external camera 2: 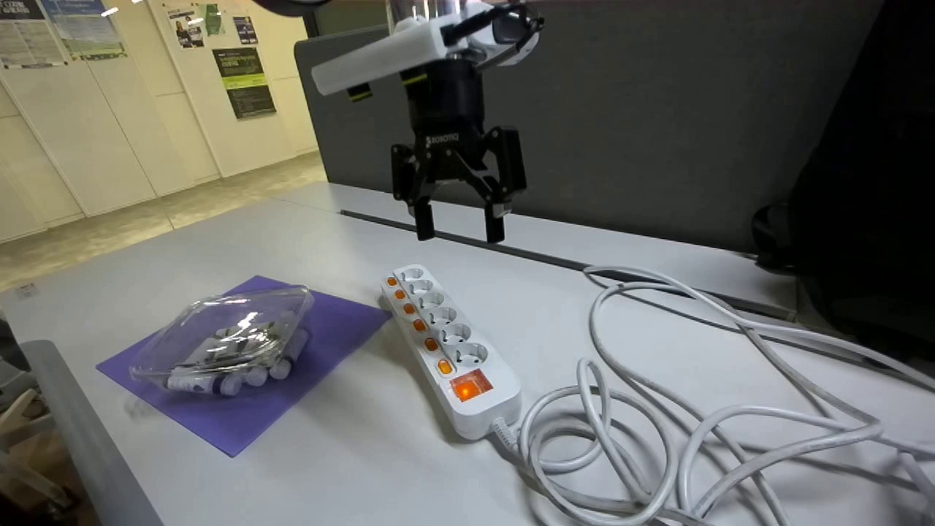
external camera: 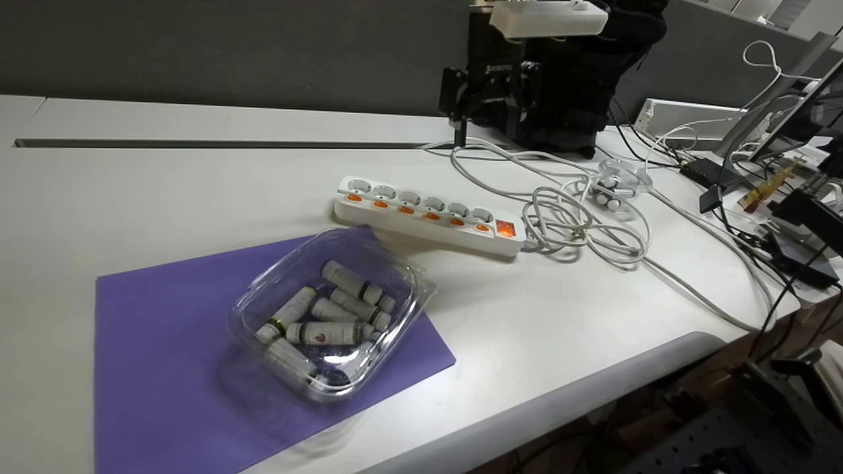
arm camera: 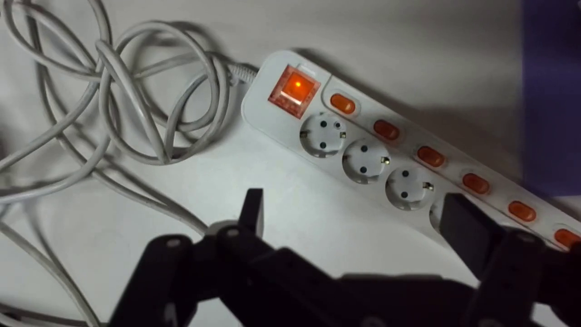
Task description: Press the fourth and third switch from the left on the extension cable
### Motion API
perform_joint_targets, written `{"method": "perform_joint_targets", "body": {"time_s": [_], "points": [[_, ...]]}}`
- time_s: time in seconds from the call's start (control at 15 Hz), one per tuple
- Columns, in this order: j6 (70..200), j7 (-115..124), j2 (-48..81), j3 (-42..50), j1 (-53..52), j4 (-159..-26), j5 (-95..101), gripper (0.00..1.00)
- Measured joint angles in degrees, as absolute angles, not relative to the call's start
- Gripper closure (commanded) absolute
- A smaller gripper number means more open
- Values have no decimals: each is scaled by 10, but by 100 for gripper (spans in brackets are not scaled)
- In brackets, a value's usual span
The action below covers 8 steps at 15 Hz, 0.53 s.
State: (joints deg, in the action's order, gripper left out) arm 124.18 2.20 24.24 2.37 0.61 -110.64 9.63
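Note:
The white extension cable strip point(external camera: 421, 227) lies on the white table. It also shows in an exterior view point(external camera 2: 442, 334) and the wrist view point(arm camera: 401, 152). It has a row of orange switches beside round sockets, plus a larger lit red-orange main switch point(arm camera: 296, 90). The third switch point(external camera: 406, 210) and fourth switch point(external camera: 432, 216) from the left are the middle pair, also visible in the wrist view point(arm camera: 475, 183) point(arm camera: 430, 156). Whether they are pressed I cannot tell. My gripper point(external camera 2: 460, 226) is open and empty, above the table behind the strip. In the wrist view one finger point(arm camera: 352, 209) overlaps a socket.
A clear plastic box point(external camera: 253, 316) holding several vials stands on a purple sheet point(external camera: 158, 368) beside the strip. A coiled white cord point(external camera 2: 555, 409) runs from the strip's main-switch end. A grey partition point(external camera 2: 657, 109) stands behind the table. A monitor point(external camera: 803, 112) and black cables are at one side.

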Motion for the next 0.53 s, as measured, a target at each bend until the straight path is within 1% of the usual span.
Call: {"method": "perform_joint_targets", "body": {"time_s": [0.2,0.27,0.33,0.4,0.47,0.53], "points": [[1345,77,242,29,-19,-1155,133,0],[1381,93,241,31,-26,-1174,139,25],[1417,103,239,32,-33,-1195,142,25],[1450,107,236,32,-39,-1214,143,32],[1480,109,232,32,-43,-1234,142,41],[1508,109,225,31,-45,-1253,140,47]]}}
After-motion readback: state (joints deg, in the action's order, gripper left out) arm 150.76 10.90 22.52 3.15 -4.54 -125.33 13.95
